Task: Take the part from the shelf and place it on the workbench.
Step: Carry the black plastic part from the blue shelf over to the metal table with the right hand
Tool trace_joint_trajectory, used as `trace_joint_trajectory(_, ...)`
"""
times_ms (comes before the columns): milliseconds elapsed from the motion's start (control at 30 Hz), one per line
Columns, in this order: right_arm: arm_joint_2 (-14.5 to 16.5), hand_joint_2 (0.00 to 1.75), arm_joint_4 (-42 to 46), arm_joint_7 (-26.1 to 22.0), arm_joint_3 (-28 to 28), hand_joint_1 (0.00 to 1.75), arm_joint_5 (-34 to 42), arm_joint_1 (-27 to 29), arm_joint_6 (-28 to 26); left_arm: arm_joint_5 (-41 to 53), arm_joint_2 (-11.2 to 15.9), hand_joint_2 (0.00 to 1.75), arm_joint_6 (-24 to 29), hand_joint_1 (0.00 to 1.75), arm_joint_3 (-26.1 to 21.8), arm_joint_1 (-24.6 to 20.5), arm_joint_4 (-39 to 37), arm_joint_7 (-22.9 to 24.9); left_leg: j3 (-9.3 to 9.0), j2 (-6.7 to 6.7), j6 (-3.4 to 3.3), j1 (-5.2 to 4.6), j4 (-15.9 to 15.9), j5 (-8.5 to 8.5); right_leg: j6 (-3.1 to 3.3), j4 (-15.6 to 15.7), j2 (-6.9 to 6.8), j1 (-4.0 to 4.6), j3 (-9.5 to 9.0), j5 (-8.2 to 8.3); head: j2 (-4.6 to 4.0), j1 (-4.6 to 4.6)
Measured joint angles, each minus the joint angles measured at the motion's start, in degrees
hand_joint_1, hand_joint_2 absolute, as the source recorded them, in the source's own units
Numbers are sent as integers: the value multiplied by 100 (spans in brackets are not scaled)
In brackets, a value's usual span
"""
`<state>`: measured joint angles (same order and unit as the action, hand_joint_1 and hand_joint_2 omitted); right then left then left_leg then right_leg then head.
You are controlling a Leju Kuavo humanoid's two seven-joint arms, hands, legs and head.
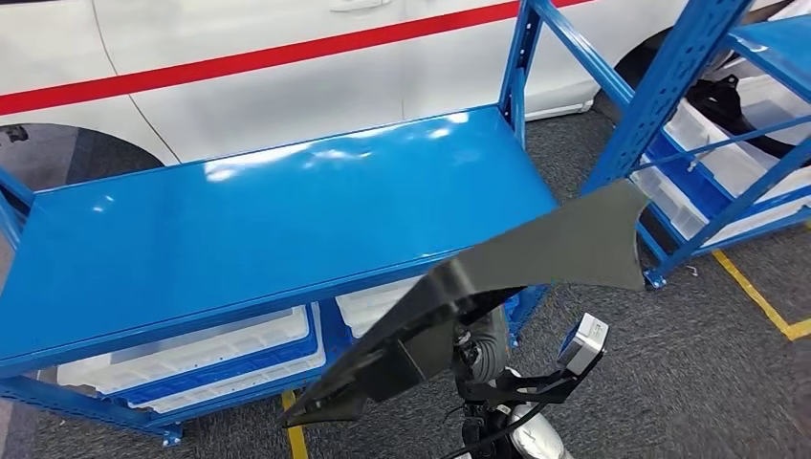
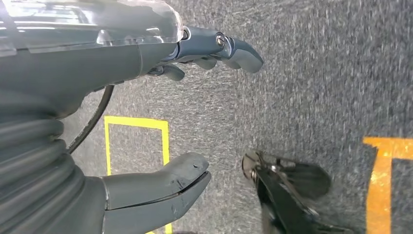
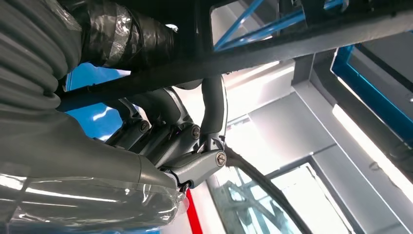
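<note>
A: Part (image 1: 536, 253) status: we recorded a long, dark, flat panel with one curved edge, running from lower centre of the head view up toward the right, over the front edge of the blue shelf (image 1: 268, 220). We could not tell whether it touched that edge.

B: Which hand carried it?

A: We logged the right hand (image 3: 180, 146). In the right wrist view, its fingers (image 3: 214, 107) were curled up around a dark bar of the part (image 3: 292, 44) crossing the upper frame, and the hand gripped it from beneath. In the head view the hand itself was mostly hidden under the panel at lower centre.

B: And the left hand (image 2: 160, 112)?

A: We saw it in the left wrist view, hanging over grey carpet (image 2: 311, 87). Its fingers (image 2: 234, 46) at the upper centre and its thumb (image 2: 165, 187) at the lower centre stood well apart, with nothing between them.

B: Surroundings?

A: We noted a bare, glossy blue top deck on the shelf, with white bins (image 1: 191, 359) on the level below at lower left. A white car body with a red stripe (image 1: 287, 53) filled the upper frame behind it. A second blue rack (image 1: 708, 143) with white bins stood at the right edge. Yellow floor tape (image 1: 760, 296) ran at lower right, and we saw a yellow outline (image 2: 139, 124) on the carpet in the left wrist view.
</note>
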<state>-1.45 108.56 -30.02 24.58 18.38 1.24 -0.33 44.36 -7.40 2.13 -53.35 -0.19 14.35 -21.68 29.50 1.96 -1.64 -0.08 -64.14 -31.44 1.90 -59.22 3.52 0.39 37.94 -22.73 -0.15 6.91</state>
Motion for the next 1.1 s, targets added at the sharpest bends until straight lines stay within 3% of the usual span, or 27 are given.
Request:
trace_joint_trajectory(33, 7, 175, -1, -5, -8, 175, -1, 6, 2, 3, 3, 175, -2, 0, -5, -1, 5, -2, -248, 135, -58, -18, 396, 19, -16, 3, 57, -7, 36, 60, 0, 0)
trace_joint_trajectory(100, 21, 175, -1, -11, -18, 175, 0, 20, 7, 4, 12, 175, -5, 0, -9, -2, 17, -5, -460, 286, -114, -49, 803, -16, -82, 35, 167, -47, 76, 183, 0, -1)
trace_joint_trajectory(167, 30, 175, -2, -10, -34, 175, 2, 43, 13, 5, 5, 175, -6, 0, -11, -9, 23, -7, -441, 166, -105, -47, 898, 107, -161, 95, 247, -66, 103, 282, 0, -5)
trace_joint_trajectory(200, 32, 175, -3, -11, -50, 175, 2, 55, 18, 5, 4, 175, -7, 0, -12, -15, 27, -7, -413, 84, -120, -34, 949, 186, -192, 53, 174, -57, 136, 197, 0, -4)
trace_joint_trajectory(233, 33, 175, -4, -11, -66, 175, 2, 65, 23, 5, 2, 175, -7, 0, -13, -17, 30, -7, -372, -7, -131, -14, 992, 270, -219, -83, 51, -49, 189, -2, 0, -4)
trace_joint_trajectory(300, 33, 175, -5, -11, -86, 175, 2, 83, 33, 6, 1, 175, -8, 0, -16, -5, 33, -5, -236, -182, -145, -2, 995, 392, -280, -692, -226, -82, 347, -618, 0, -3)
trace_joint_trajectory(333, 33, 175, -5, -10, -93, 175, 2, 99, 36, 6, 1, 175, -8, 0, -19, 2, 33, -5, -149, -273, -134, 2, 964, 436, -320, -1058, -280, -113, 420, -827, 0, -6)
trace_joint_trajectory(367, 33, 175, -6, -10, -100, 175, 2, 120, 36, 7, 1, 175, -8, 0, -23, 5, 33, -4, -51, -364, -117, 9, 921, 474, -362, -1354, -308, -145, 449, -898, 0, -5)
trace_joint_trajectory(400, 33, 175, -7, -9, -108, 175, 2, 144, 36, 7, -1, 175, -8, 0, -27, 2, 33, -4, 56, -453, -95, 20, 866, 504, -403, -1496, -329, -178, 399, -829, 0, -4)
trace_joint_trajectory(433, 34, 175, -7, -9, -113, 175, 2, 165, 37, 6, -4, 175, -8, 0, -32, -4, 33, -4, 164, -537, -69, 34, 798, 529, -443, -1442, -360, -209, 248, -681, 0, -5)
trace_joint_trajectory(467, 34, 175, -6, -9, -114, 175, 2, 179, 37, 7, -6, 175, -8, 0, -36, -12, 34, -4, 264, -613, -41, 48, 723, 546, -479, -1198, -421, -239, -3, -543, 0, -4)
trace_joint_trajectory(500, 34, 175, -5, -9, -115, 175, 2, 182, 37, 7, -8, 175, -8, 0, -38, -18, 37, -4, 355, -676, -8, 56, 652, 558, -508, -832, -522, -243, -295, -517, 0, -3)
trace_joint_trajectory(567, 40, 175, -1, -13, -117, 175, 2, 188, 39, 8, -9, 175, -8, 0, -43, -27, 42, -5, 464, -773, 67, 54, 544, 590, -442, -215, -664, -200, -689, -640, 0, -4)
trace_joint_trajectory(600, 44, 175, 0, -14, -121, 175, 2, 194, 41, 8, -9, 175, -8, 0, -44, -33, 44, -6, 488, -814, 110, 54, 526, 620, -378, -75, -675, -162, -734, -704, 0, -5)
trace_joint_trajectory(667, 50, 175, 1, -14, -129, 175, 1, 218, 43, 8, -10, 175, -8, 0, -46, -42, 44, -7, 510, -852, 199, 78, 510, 660, -224, -25, -592, -139, -658, -644, 0, -3)
trace_joint_trajectory(700, 52, 175, 0, -13, -132, 175, 1, 223, 44, 8, -11, 175, -8, 0, -46, -42, 44, -7, 543, -773, 240, 98, 467, 593, -158, -19, -547, -138, -610, -598, 0, -4)
trace_joint_trajectory(767, 59, 175, 0, -12, -136, 175, 1, 227, 45, 7, -22, 175, -10, 0, -46, -20, 44, -7, 684, -479, 290, 122, 76, 185, -43, -1, -459, -144, -497, -498, 0, -4)
trace_joint_trajectory(833, 67, 175, -1, -12, -137, 175, 1, 237, 48, 5, -30, 175, -12, 0, -51, 5, 44, -8, 881, -278, 287, 119, -635, -298, 10, -1, -345, -116, -365, -395, 0, -4)
trace_joint_trajectory(867, 68, 175, -1, -11, -138, 175, 0, 253, 48, 4, -30, 175, -12, 0, -56, 10, 44, -9, 930, -251, 275, 117, -918, -410, 17, -3, -280, -98, -299, -340, 0, -4)
trace_joint_trajectory(900, 68, 175, -2, -10, -141, 175, 0, 273, 46, 2, -30, 175, -12, 0, -63, 10, 44, -9, 897, -240, 255, 114, -1022, -396, 16, -6, -213, -86, -240, -287, 0, -4)
trace_joint_trajectory(933, 68, 175, -2, -9, -145, 175, 0, 294, 44, -2, -30, 175, -13, 0, -74, 8, 44, -9, 765, -229, 230, 110, -921, -286, 10, -9, -145, -78, -184, -238, 0, -5)
trace_joint_trajectory(1000, 69, 175, -2, -8, -156, 175, -3, 334, 37, -9, -30, 175, -14, 0, -103, 2, 45, -9, 253, -84, 159, 103, -191, -11, -17, -18, -3, -73, -94, -145, 0, -4)
trace_joint_trajectory(1067, 73, 175, -2, -9, -179, 175, -17, 364, 22, -14, -32, 175, -19, 0, -136, 1, 46, -12, -182, 137, 112, 95, 517, 66, -71, -25, 121, -74, -28, -57, 0, -3)
trace_joint_trajectory(1100, 77, 175, -2, -11, -193, 175, -35, 384, 13, -15, -32, 175, -24, 0, -152, 0, 46, -14, -265, 200, 103, 84, 682, 40, -109, -21, 173, -81, -5, -15, 0, -3)
